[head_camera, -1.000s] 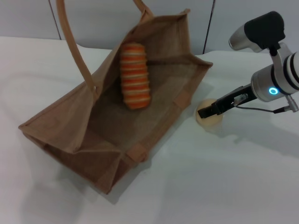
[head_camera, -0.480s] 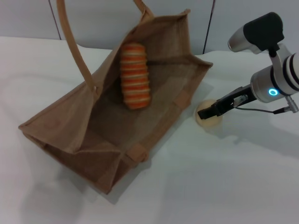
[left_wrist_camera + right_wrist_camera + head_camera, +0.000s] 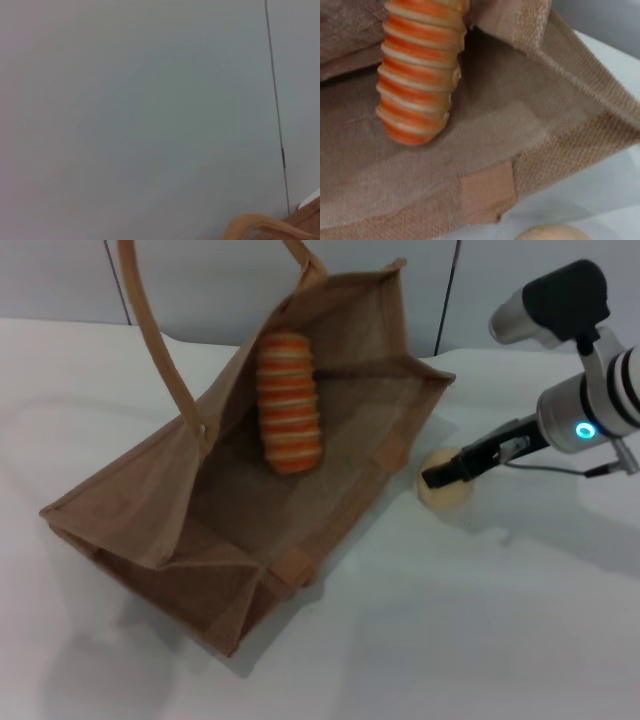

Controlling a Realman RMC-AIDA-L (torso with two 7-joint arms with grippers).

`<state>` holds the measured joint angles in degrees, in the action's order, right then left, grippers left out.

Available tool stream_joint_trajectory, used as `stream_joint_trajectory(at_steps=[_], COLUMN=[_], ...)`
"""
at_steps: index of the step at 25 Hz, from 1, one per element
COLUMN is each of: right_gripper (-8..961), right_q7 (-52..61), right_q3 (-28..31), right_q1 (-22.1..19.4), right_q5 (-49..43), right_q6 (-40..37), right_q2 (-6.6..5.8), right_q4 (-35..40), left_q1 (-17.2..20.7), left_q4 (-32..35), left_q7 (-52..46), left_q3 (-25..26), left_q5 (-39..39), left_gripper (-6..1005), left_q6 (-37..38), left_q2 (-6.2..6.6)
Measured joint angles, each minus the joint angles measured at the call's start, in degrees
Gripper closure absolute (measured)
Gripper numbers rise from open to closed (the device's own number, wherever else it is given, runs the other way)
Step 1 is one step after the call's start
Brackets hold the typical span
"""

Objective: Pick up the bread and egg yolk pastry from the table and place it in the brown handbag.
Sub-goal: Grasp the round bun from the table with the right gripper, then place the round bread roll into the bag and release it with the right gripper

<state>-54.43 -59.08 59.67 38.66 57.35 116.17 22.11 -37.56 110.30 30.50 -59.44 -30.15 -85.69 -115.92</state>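
while bread stays bagged, right gripper holds the pastry.

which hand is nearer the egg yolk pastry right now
Right. The right hand is at the egg yolk pastry, just outside the brown handbag. The left hand is out of view.

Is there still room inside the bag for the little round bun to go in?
Yes. The brown handbag has bare floor between the bread and its near end. It is crowded only by the far wall, where the bread lies. The egg yolk pastry sits on the table outside the bag's right rim, at the right gripper.
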Motion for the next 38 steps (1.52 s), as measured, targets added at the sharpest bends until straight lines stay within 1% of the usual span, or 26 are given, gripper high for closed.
stream_joint_trajectory(at_steps=[7,10,13,15,17,18,19,20,24,28,31,33,34,35,36,38], right_gripper=[334,336,338,339,340,341,341,342,344,346,348,348,348,348,349,349], right_q7=[0.77,1.55,2.6,3.12,3.32,3.32,3.06,3.06,1.94,0.22,-1.19,-1.55,-1.64,-2.02,-2.02,-2.49], right_q3=[0.1,0.32,1.58,3.13,5.02,5.4,5.54,5.54,3.03,-1.93,-6.19,-8.6,-9.16,-9.78,-9.78,-9.74], right_q1=[-0.91,-1.96,-3.55,-4.36,-4.81,-4.95,-5.3,-5.3,-5.49,-4.71,-3.99,-3.33,-2.99,-1.98,-1.98,-0.6], right_q5=[0.02,0.01,-0.05,-0.05,0.18,0.82,3.97,3.97,11.36,16.56,19.5,20.53,20.7,20.89,20.89,20.92], right_q6=[1.29,2.94,6.15,9.67,13.78,15.15,18.72,18.72,22.43,20.28,15.23,10.67,9.16,6.27,6.27,4.57], right_q2=[-0.28,-0.39,-0.47,-0.47,-0.21,-0.09,0.08,0.08,0.06,0.18,0.2,0.2,0.2,0.14,0.14,0.07], right_q4=[3.68,6.77,12.02,15.74,19.29,20.33,22.27,22.27,22.67,21.74,19.81,17.8,16.94,14.42,14.42,11.72], left_q1=[0.09,0.13,0.19,0.19,0.05,-0.08,-0.23,-0.43,-1.85,-3.75,-4.66,-4.94,-4.94,-5.09,-5.29,-5.67], left_q4=[0.0,0.0,-0.03,-0.32,-0.96,-1.33,-1.61,-1.84,-2.05,-2.49,-3.43,-3.73,-3.73,-3.73,-3.68,-3.46], left_q7=[0.0,0.0,0.0,0.0,0.05,0.1,0.15,0.18,0.2,0.03,-0.38,-1.26,-1.26,-1.67,-2.03,-2.51], left_q3=[0.12,0.19,0.22,0.21,0.21,0.2,0.17,0.09,-0.35,-1.12,-2.61,-5.03,-5.03,-6.09,-6.98,-8.16], left_q5=[0.0,0.01,0.11,0.14,0.16,0.17,0.17,0.18,0.18,-0.27,-0.67,-0.73,-0.73,-0.74,-0.75,-0.77], left_gripper=[865,865,865,864,864,864,864,864,863,863,863,862,862,862,862,862], left_q6=[-0.14,-0.22,-0.21,-0.06,0.01,0.01,0.04,0.06,0.16,0.22,0.45,1.04,1.04,1.29,1.48,1.72], left_q2=[0.21,0.26,0.3,0.31,0.32,0.33,0.34,0.34,0.15,-0.12,-0.19,-0.3,-0.3,-0.32,-0.33,-0.35])
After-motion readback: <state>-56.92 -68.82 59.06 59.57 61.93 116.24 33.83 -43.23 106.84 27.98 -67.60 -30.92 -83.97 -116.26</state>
